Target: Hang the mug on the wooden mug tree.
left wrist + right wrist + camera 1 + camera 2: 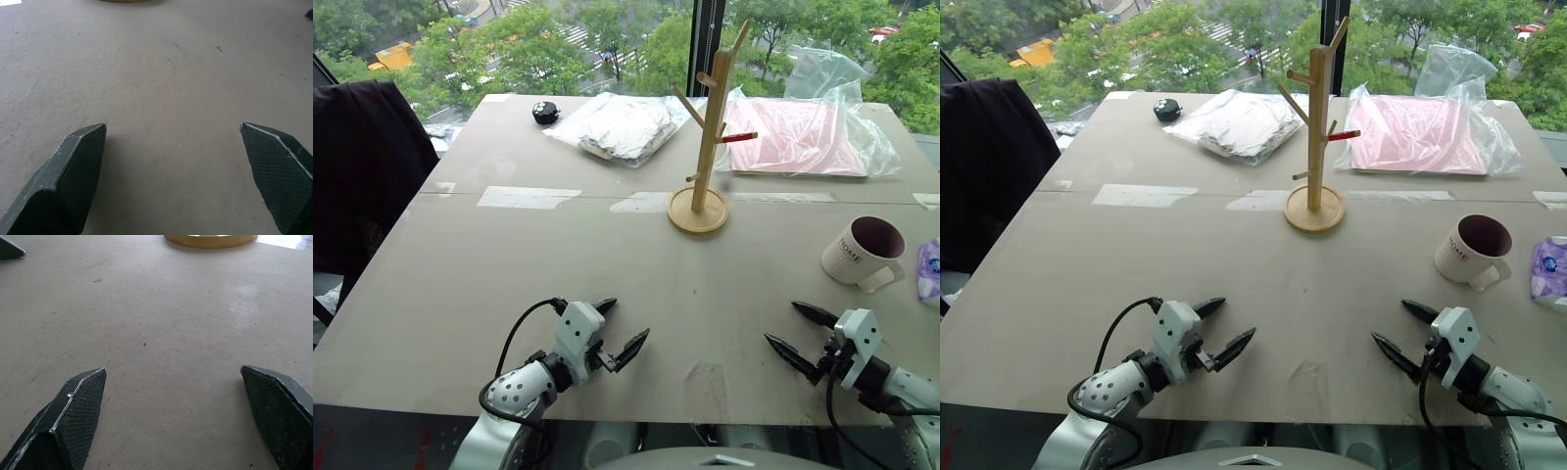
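Observation:
The cream mug [863, 252] with a maroon inside stands upright on the right side of the table, its handle toward the near right. The wooden mug tree [705, 137] rises at mid-table on a round disc base [211, 240], with one red-tipped peg pointing right. My left gripper [621, 331] hovers open over the near edge of the table, nothing between its fingers. My right gripper [801, 331] is open too, near the front right edge, a short way in front of the mug. Bare tabletop lies between the fingers [78, 161] in both wrist views.
At the far side lie a clear bag with white cloth [622, 125], a pink sheet in plastic [793, 137] and a small black object [545, 112]. A purple-printed packet [929, 272] sits at the right edge. A dark chair [362, 166] stands at the left.

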Robot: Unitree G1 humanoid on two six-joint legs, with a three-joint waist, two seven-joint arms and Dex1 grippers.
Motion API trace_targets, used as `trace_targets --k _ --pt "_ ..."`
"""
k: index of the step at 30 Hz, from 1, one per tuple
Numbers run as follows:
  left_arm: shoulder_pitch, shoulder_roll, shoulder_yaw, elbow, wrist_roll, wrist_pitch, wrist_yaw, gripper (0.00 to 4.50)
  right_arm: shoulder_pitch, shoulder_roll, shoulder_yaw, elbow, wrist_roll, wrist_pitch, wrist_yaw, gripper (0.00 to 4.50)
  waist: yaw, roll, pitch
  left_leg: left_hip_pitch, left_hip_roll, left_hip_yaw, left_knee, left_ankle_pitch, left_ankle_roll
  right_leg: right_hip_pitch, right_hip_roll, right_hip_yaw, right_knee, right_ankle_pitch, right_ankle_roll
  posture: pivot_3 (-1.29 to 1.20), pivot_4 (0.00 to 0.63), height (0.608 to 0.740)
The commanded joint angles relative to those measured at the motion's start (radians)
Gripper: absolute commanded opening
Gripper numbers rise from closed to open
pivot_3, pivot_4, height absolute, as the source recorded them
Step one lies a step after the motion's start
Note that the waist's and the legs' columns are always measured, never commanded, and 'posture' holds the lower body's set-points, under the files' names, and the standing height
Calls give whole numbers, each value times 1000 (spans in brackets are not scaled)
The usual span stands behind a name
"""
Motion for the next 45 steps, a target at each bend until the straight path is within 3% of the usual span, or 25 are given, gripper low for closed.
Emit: trace_targets --k 1,34,38,45 --pt "6 -8 -12 27 2 -8 -6 4500 -5 0 2 11 1 -12 2 4448 0 0 0 0 0 0 0 0 0 0 0 0 0 0 0 0 150 740" --pt "-57 -21 -14 110 -17 -55 -49 4500 11 24 -13 5 -5 -22 -44 4448 1 0 0 0 -1 -1 0 0 0 0 -6 -3 0 0 0 0 150 740" --pt "-121 6 -28 100 -23 -28 -96 4500 59 62 -72 -39 23 6 -131 4448 3 0 0 -1 -1 -2 0 0 0 -1 -6 -5 0 0 0 0 150 740" --pt "-437 37 -125 43 -89 145 -240 4500 122 161 -213 -151 39 108 -394 4448 10 -1 3 -10 -3 -3 2 0 0 -6 -3 -6 0 2 -3 0 150 740"
